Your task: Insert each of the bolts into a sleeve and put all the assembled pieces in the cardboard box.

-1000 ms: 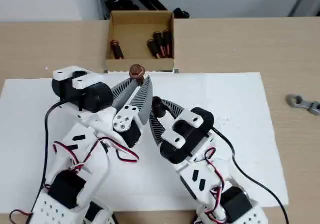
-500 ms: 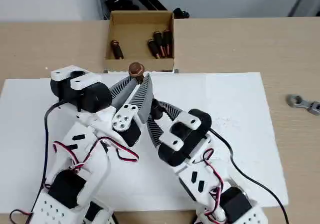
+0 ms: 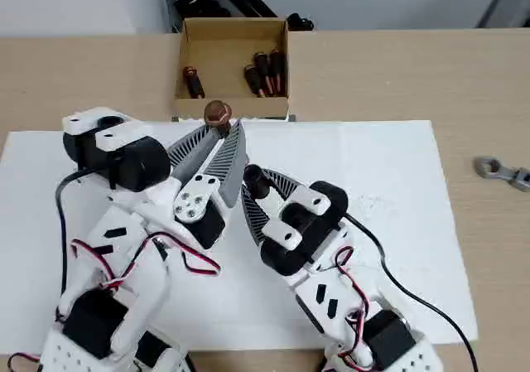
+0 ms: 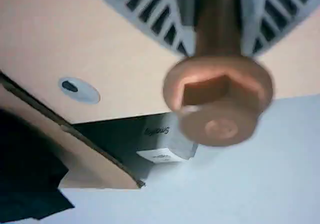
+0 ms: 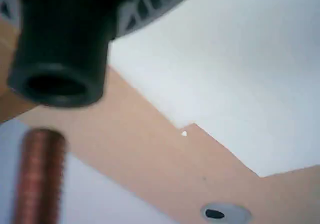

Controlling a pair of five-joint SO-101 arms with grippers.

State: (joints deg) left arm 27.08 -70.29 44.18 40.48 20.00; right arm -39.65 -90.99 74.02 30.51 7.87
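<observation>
- Left gripper clamped on bolt shank, head beyond the tips; rigid, light metal.
- Right gripper clamped on sleeve; probably slick plastic, so hold mid-body.

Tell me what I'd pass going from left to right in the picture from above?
The copper bolt pinched in the left gripper → the black sleeve held in the right gripper → the metal tool far over on the right.
</observation>
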